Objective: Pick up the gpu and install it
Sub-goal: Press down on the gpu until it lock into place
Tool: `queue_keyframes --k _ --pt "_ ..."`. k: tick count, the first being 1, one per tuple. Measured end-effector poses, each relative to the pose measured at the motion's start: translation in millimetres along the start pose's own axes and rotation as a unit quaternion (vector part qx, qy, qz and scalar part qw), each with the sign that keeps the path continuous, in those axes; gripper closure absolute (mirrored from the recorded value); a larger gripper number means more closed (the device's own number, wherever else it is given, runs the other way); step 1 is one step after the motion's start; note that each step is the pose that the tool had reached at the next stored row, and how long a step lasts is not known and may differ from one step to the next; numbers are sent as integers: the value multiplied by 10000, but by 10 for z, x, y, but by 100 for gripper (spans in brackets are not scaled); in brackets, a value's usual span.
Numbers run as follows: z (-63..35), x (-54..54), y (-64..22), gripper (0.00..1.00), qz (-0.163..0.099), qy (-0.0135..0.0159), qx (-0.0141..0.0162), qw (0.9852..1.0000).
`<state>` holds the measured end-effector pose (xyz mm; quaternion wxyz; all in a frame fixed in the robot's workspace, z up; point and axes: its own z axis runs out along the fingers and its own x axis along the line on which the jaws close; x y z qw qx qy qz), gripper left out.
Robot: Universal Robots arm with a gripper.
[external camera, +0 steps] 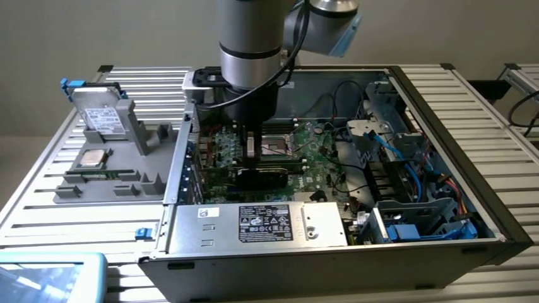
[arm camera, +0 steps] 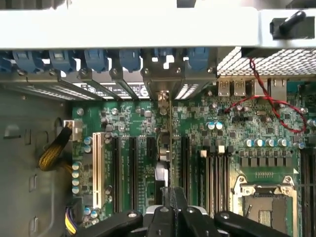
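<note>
- Gpu (arm camera: 169, 143) was edge-on in the wrist view, standing upright over the expansion slots (arm camera: 133, 168) of the motherboard (arm camera: 222, 123), its silver bracket end up against the rear slot openings (arm camera: 163, 81) of the case.
- In the exterior view the card (external camera: 249, 146) hung under the arm (external camera: 250, 44), low inside the open computer case (external camera: 438, 158), with its dark cooler block just above the board.
- End effector (arm camera: 172, 207) was pinched tight on the card's top edge, fingers drawn close together with the gpu between them.
- By my judgement the step was seating the card: it wanted to be kept square to the slot, bracket tucked into its rear opening, and pressed straight down with no tilt along its length.
- Risk, as I judged it: any skew would have put the edge connector on the slot wall instead of in it, and the red wire (arm camera: 269, 106) and yellow cable bundle (arm camera: 52, 155) lay near on either side.
- Power supply (external camera: 257, 228) at the case front carried a black label with white print, too small to read.
- Hard drive (external camera: 103, 118) stood in the grey holder tray (external camera: 118, 183) on the worktop (external camera: 50, 214), its white label likewise unreadable.
- No brand name could be made out anywhere.
</note>
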<state>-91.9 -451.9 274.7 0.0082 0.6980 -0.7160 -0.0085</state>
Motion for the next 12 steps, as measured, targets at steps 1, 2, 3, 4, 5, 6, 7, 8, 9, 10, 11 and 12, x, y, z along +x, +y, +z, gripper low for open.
queue_keyframes --k 1,2,3,4,5,6,7,8,9,10,11,12 --pt "-34 1 5 88 0 0 -6 10000" --pt "-77 1 11 88 0 0 -9 10000" --pt "-120 1 18 88 0 1 -12 10000" --pt "-165 1 25 88 0 1 -11 10000" --pt "-189 1 29 88 0 1 -12 10000" --pt "-189 1 31 88 0 2 -12 10000" --pt "-189 1 31 88 -1 2 -12 10000" --pt "-189 1 31 88 -1 2 -12 10000" --pt "-189 1 31 88 -1 2 -12 10000" --pt "-189 1 31 88 0 2 -12 10000" --pt "-190 1 31 88 0 3 -12 10000" --pt "-190 1 31 88 0 2 -12 10000"
